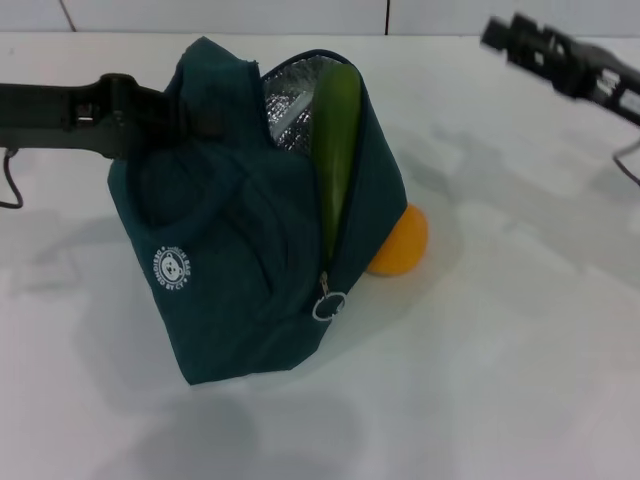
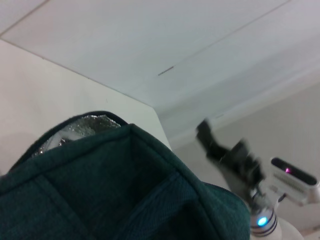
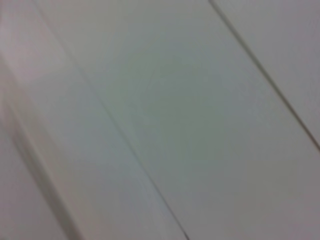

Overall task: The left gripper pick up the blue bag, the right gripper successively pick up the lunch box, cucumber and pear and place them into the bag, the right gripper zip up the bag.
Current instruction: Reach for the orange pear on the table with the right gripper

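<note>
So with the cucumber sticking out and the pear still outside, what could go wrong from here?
1. The cucumber pokes out of the blue bag mouth, so the zip may jam on it.
2. The pear lies on the table pressed against the bag's right side, so the right pincer may struggle to grasp it.
3. The left pincer holds the bag's top; tugging could tip it.

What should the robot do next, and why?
Probably bring the right gripper down to the pear. The cucumber already stands in the open bag, which the left gripper holds by its top, while the pear lies on the table against the bag's right side. The right gripper is up and away, holding nothing.
</note>
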You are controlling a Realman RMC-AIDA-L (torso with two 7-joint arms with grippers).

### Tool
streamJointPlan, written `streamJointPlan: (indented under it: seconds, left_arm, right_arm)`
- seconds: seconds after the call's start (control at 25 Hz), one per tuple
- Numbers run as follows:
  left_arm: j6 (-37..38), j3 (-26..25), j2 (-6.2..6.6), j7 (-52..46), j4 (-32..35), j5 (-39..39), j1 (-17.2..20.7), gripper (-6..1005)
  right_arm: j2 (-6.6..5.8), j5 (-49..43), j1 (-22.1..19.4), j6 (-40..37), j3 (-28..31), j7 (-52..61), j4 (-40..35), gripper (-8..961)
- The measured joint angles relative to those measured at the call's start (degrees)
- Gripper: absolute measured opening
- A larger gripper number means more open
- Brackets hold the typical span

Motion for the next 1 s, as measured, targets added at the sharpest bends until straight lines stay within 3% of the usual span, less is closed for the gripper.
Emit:
streamJointPlan:
  seconds: [0.12,0.24,0.48,0.52,0.72,1.0]
  left_arm:
    - [-0.1,-0.7,0.07,0.0,0.0,0.1,0.0,41]
    - [-0.8,-0.8,0.12,0.0,0.0,0.3,0.2,41]
    - [-1.6,-0.8,0.03,0.1,-1.4,0.4,0.6,41]
    - [-1.7,-0.8,0.03,0.1,-1.5,0.4,0.6,41]
    - [-2.0,-0.8,0.05,0.1,-1.5,0.4,0.7,41]
    - [-2.1,-0.8,0.32,0.3,-1.5,0.5,0.6,41]
  right_arm:
    - [-1.71,-9.2,-0.2,0.1,0.1,-0.7,-0.2,814]
    - [-1.95,-17.0,0.1,1.7,0.2,-3.4,-0.6,813]
    - [0.23,-21.9,0.4,6.5,0.2,-9.1,-2.0,811]
    - [1.48,-24.6,0.4,9.0,0.2,-11.2,-3.8,811]
    - [3.63,-29.7,0.5,13.2,0.3,-11.9,-7.0,807]
    - [4.24,-30.1,0.1,13.4,1.0,-13.6,-8.1,788]
